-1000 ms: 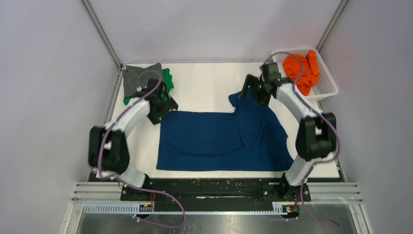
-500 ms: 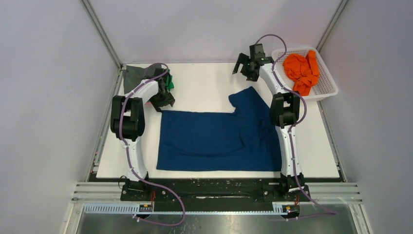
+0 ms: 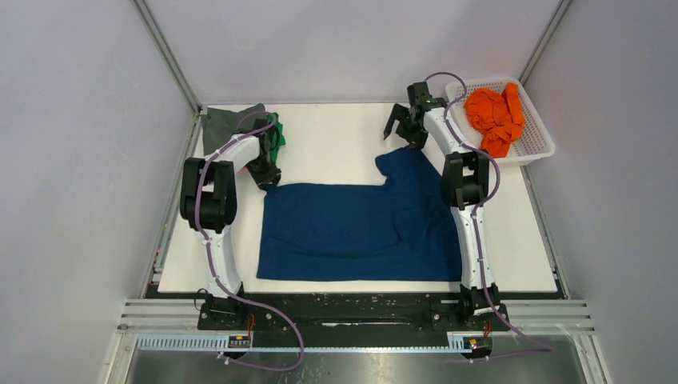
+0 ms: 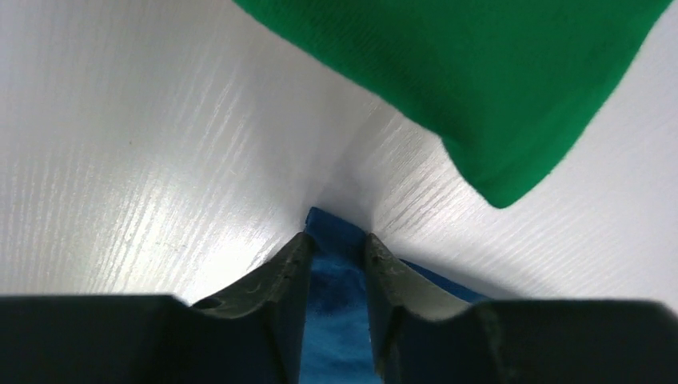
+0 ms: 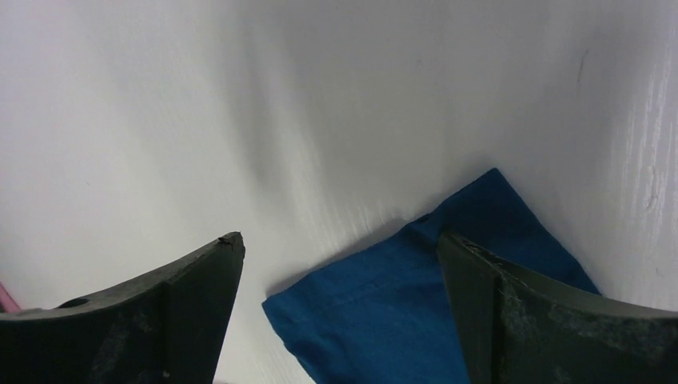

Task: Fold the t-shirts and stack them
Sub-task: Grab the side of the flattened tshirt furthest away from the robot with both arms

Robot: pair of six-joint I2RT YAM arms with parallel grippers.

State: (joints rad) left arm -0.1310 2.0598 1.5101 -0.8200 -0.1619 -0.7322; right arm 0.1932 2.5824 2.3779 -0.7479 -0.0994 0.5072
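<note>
Left gripper (image 4: 337, 248): we see a narrow gap between the jaws, with the far left corner of the blue shirt (image 3: 360, 228) in it; we cannot tell whether they clamp it.
Right gripper (image 5: 340, 244): jaws wide apart over the blue sleeve tip.
Blue shirt: spread flat on the table (image 3: 336, 132).
Green shirt (image 4: 472, 72): just beyond the left gripper, against a grey shirt (image 3: 220, 128).
Orange shirt (image 3: 496, 112): in the basket (image 3: 540, 140), far right.

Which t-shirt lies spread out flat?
The dark blue t-shirt; the orange one is bunched in the basket, grey and green sit piled far left.
</note>
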